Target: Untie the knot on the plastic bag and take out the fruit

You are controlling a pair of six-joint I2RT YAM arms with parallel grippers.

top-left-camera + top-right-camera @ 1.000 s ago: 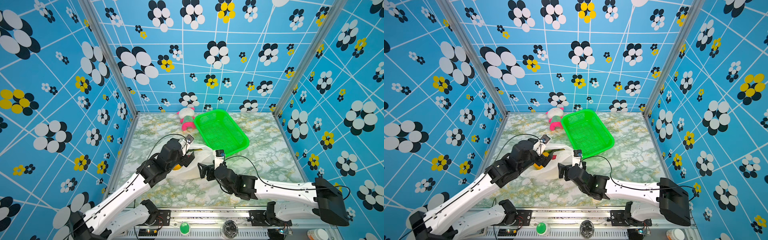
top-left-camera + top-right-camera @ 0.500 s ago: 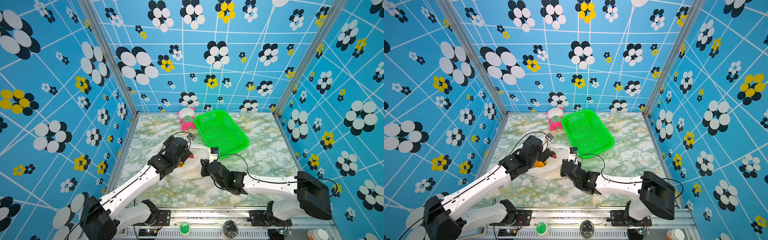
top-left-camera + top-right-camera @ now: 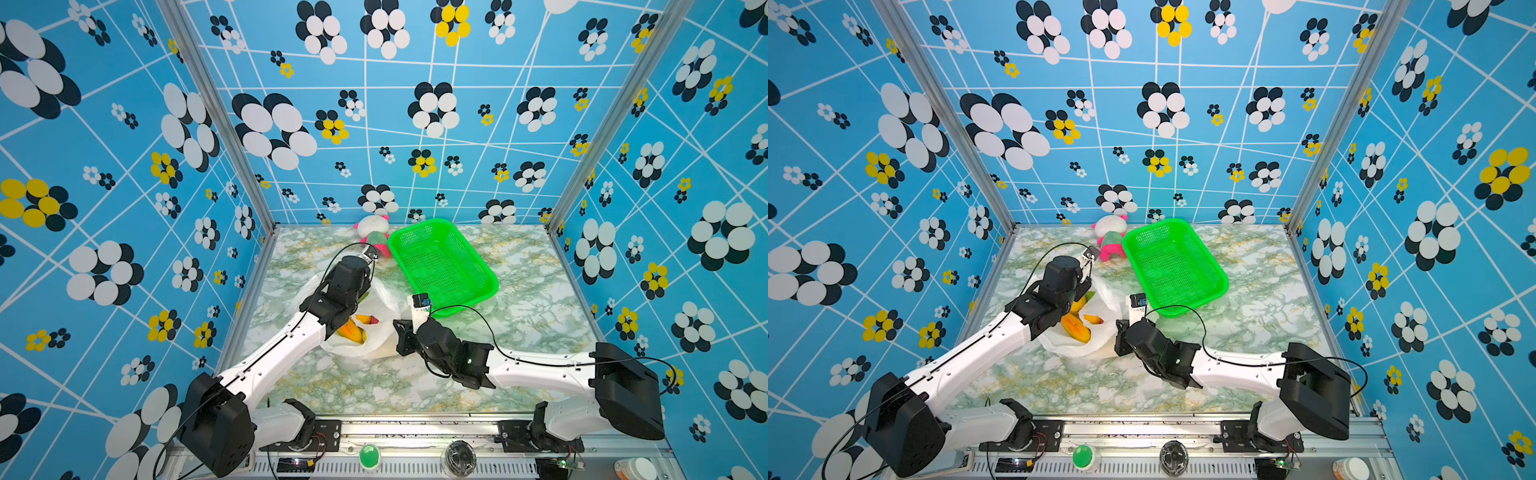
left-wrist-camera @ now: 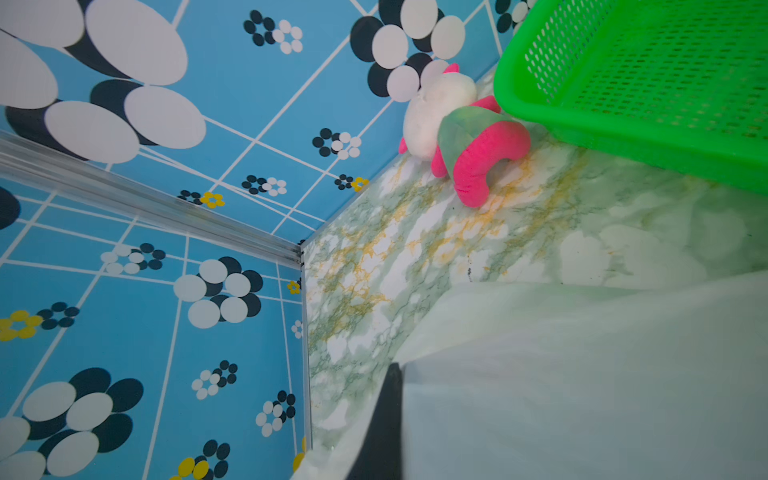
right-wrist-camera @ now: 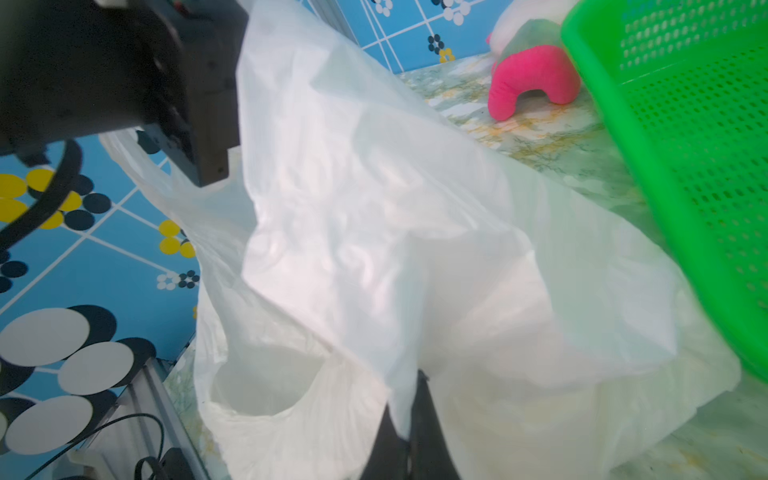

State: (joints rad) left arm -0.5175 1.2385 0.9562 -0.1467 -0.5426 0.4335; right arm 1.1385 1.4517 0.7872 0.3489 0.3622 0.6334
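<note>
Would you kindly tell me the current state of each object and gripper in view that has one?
plastic bag: untied, mouth open.
fruit: all that shows lies inside the bag.
left gripper: shut on the bag's film.
right gripper: shut on the bag's film.
green basket: upright, empty.
plush doll: lying down beside the basket.

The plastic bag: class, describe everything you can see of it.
The plastic bag is thin, crinkly, see-through white film with a handle loop. It lies slumped on the marbled table, beside the green basket, mouth open, yellow and orange fruit showing inside. The left claw and right claw are each shut on its film at opposite sides.
</note>
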